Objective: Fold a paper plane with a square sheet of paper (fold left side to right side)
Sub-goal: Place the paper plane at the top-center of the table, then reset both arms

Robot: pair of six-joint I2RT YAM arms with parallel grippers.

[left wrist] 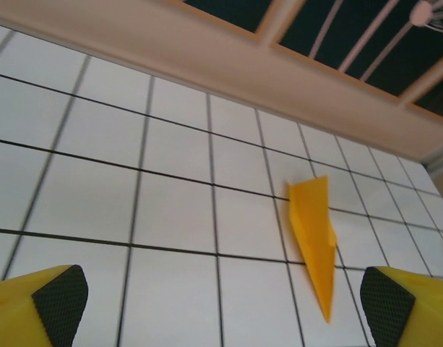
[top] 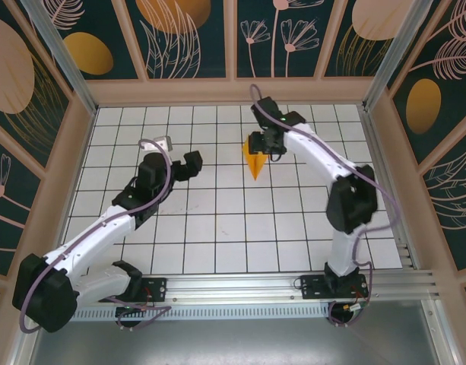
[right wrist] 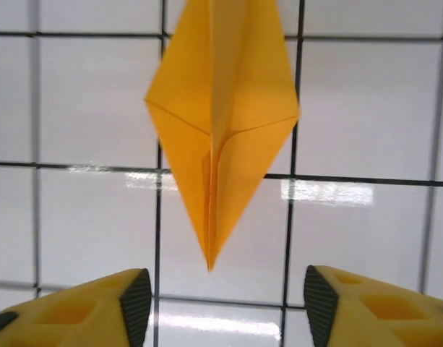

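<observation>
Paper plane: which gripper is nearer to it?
Right. The right gripper sits at the far end of the paper plane; the left gripper is off to its left, clearly apart.

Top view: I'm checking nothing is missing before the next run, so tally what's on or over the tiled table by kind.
Paper plane: 1
Grippers: 2, left gripper and right gripper
Total: 3

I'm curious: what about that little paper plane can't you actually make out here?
- Top view: the wide end of the paper plane is hidden under the right gripper.
- Right wrist view: that same wide end is cut off by the picture's upper edge.
- Left wrist view: the plane's finer creases are too small and soft to read.
</observation>
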